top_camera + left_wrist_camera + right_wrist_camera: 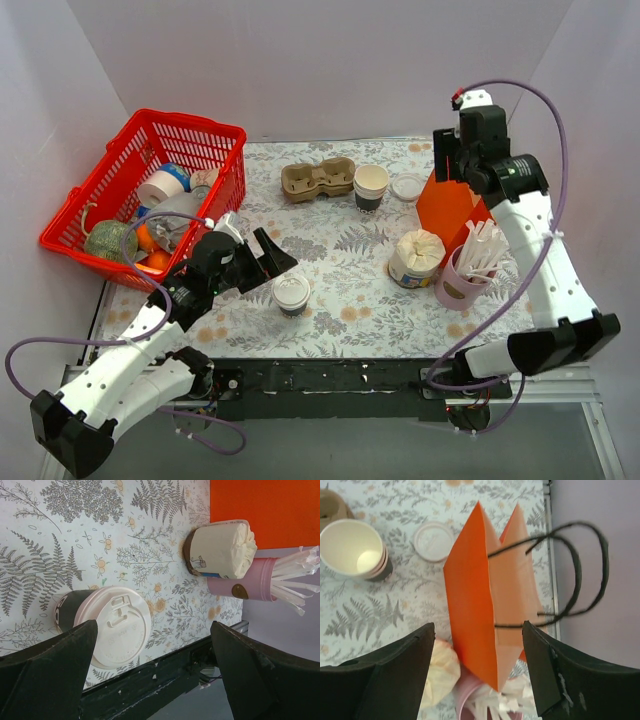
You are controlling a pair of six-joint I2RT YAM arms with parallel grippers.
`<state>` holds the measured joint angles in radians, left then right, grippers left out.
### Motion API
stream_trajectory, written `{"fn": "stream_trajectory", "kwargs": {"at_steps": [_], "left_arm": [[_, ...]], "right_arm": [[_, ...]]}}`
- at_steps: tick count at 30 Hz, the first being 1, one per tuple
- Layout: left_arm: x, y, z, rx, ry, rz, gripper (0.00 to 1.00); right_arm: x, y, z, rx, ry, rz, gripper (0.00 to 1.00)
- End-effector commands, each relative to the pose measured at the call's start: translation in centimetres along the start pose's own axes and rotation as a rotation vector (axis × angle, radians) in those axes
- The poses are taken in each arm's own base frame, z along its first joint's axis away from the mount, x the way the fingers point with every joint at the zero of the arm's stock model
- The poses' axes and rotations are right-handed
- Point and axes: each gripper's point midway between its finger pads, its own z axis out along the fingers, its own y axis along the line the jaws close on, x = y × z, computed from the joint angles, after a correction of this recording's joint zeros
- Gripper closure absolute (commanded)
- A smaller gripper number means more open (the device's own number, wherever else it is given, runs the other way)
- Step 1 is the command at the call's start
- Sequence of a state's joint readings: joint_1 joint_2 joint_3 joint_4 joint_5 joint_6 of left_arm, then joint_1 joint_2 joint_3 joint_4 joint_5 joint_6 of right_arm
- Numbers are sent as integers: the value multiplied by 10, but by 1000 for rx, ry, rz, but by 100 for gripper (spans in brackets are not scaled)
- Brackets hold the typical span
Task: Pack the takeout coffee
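The takeout coffee [291, 294], a dark paper cup with a white lid, stands on the floral cloth near the front edge. My left gripper [278, 256] is open just left of and behind it. In the left wrist view the lidded cup [112, 627] lies beside one finger, partly within the gap of the left gripper [152, 635]. An orange paper bag [450, 205] with black cord handles stands at the right. My right gripper [452, 160] hovers over it. In the right wrist view the right gripper [477, 630] is open, and its jaws are apart from the bag's [470, 595] top.
A lidless cup [371, 186], a loose white lid [407, 186] and a cardboard cup carrier [318, 179] sit at the back. A red basket [100, 215] of goods is at the left. A cream wrapped tub [417, 258] and a pink cup of straws [462, 275] stand by the bag.
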<state>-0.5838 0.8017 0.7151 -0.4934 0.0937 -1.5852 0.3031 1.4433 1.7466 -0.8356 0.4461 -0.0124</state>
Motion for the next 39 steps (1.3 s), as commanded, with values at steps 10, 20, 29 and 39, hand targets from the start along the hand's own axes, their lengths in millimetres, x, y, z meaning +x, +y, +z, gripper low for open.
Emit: {"fn": "stream_trajectory", "kwargs": {"at_steps": [10,20,29,39], "left_arm": [[6,4,-3,6,18,0,2],[6,6,-4,-4,8,-8,2],[4,3,-6,7,2,-7,2],[5,4,-5,11,1,-10,2]], "right_arm": [[49,-5,-3,-53,78,81,19],[67,21,31,-203,148,57,43],[13,-11,10,-85,-20,48,99],[-79,20,-78,-274,-366,-11,99]]}}
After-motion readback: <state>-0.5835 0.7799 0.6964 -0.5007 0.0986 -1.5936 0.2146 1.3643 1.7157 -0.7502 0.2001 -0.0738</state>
